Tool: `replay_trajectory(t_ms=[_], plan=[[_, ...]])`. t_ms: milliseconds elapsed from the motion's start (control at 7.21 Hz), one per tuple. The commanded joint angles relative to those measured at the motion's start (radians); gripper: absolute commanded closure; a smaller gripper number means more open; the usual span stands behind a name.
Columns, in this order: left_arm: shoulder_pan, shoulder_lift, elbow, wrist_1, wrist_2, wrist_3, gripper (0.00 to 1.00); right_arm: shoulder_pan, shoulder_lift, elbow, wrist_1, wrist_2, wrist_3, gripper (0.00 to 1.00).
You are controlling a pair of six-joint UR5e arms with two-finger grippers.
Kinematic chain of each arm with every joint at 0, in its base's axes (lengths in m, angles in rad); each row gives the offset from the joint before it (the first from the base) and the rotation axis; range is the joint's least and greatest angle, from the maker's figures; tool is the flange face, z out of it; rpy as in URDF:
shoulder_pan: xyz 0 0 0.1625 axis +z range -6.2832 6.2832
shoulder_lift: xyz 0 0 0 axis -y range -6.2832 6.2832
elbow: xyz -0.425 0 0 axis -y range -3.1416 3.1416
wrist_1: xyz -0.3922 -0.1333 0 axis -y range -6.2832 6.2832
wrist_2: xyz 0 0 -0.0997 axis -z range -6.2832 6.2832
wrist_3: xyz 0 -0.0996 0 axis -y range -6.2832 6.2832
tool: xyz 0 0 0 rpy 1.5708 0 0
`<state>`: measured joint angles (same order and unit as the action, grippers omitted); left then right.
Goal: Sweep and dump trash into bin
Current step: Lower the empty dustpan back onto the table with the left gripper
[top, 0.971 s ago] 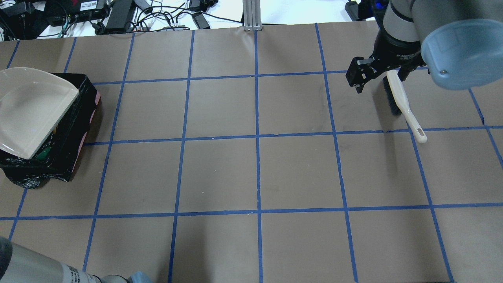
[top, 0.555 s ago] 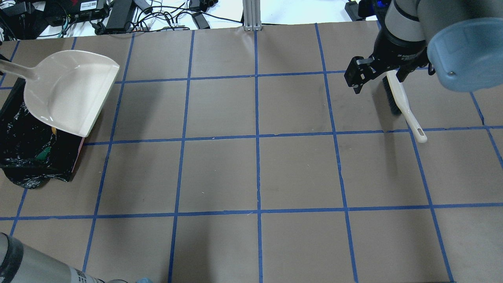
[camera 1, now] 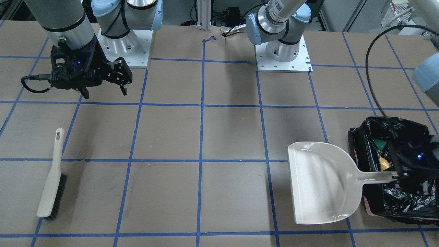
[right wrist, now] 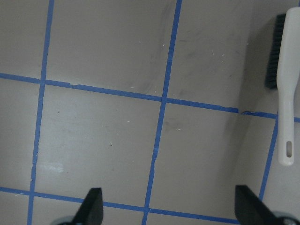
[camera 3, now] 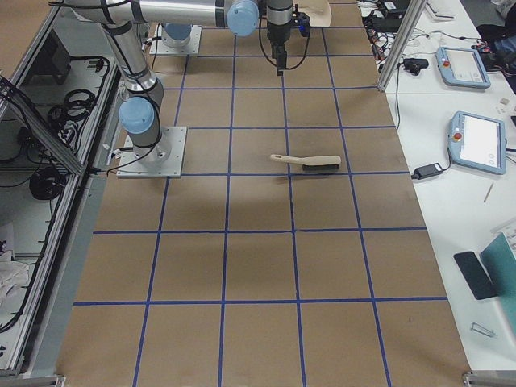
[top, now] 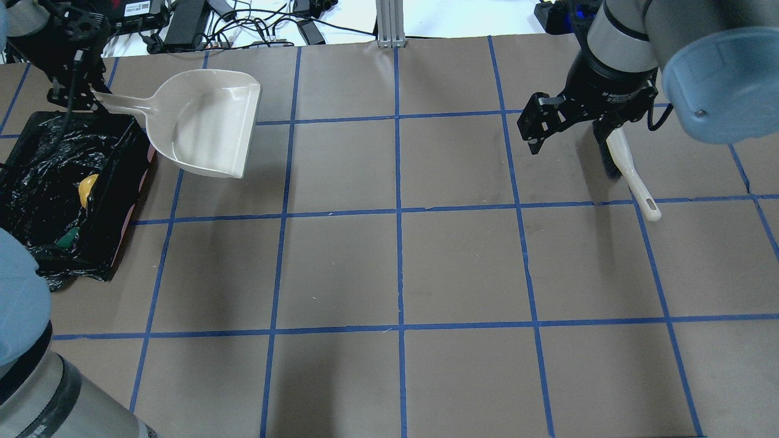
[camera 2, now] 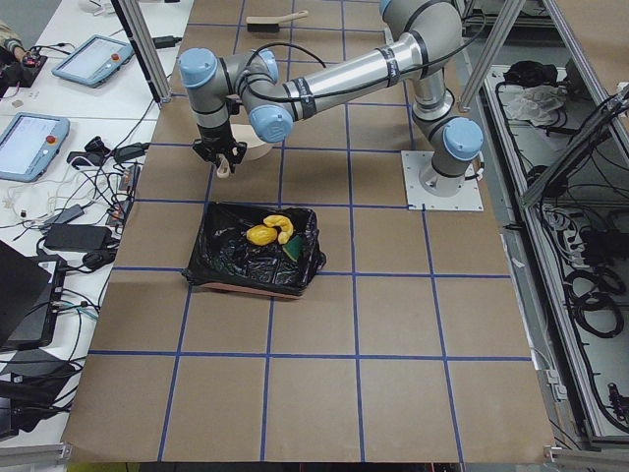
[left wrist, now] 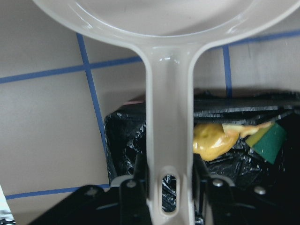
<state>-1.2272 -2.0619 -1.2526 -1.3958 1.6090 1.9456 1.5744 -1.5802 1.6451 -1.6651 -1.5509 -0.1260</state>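
Observation:
The bin [top: 36,152], lined with a black bag, stands at the table's left edge and also shows in the front view [camera 1: 404,127]. Inside lie the yellow-orange lump [left wrist: 208,140], the yellow-and-green sponge [left wrist: 267,140] and the pale peel [left wrist: 243,129]. My left gripper [left wrist: 169,183] is shut on the handle of the cream dustpan [top: 207,121], which is empty and hangs over the table just beyond the bin. My right gripper [top: 566,128] is open and empty, above the table beside the brush [top: 621,158].
The brush lies flat on the table at the far right, bristles sideways, and shows in the front view [camera 1: 51,185]. Cables and power bricks [top: 182,21] lie past the table's far edge. Blue tape lines grid the brown table.
The dustpan has swung off the bin to the right and now hangs over the table, uncovering the trash inside. My right gripper has drifted slightly left, still open.

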Motion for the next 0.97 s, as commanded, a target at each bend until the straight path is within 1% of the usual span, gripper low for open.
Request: replay_trajectory(t_ms=[0, 277, 555, 694, 832], plan=[[-0.101, -0.056, -0.055, 0.12, 0.031, -0.101, 0.98, -0.001, 0.0, 0.01, 0.005, 0.009, 0.025, 0.0], [-0.11, -0.072, -0.096, 0.159, 0.031, -0.123, 0.98, -0.002, 0.0, 0.01, 0.007, 0.008, 0.034, 0.0], [-0.132, -0.078, -0.099, 0.176, 0.031, -0.132, 0.98, -0.001, 0.0, 0.01, 0.008, 0.008, 0.034, 0.0], [-0.139, -0.08, -0.119, 0.196, 0.031, -0.131, 0.98, -0.002, 0.0, 0.01, 0.005, 0.008, 0.034, 0.0], [-0.138, -0.08, -0.138, 0.227, 0.031, -0.117, 0.95, -0.002, -0.001, 0.01, 0.007, 0.008, 0.034, 0.0]])
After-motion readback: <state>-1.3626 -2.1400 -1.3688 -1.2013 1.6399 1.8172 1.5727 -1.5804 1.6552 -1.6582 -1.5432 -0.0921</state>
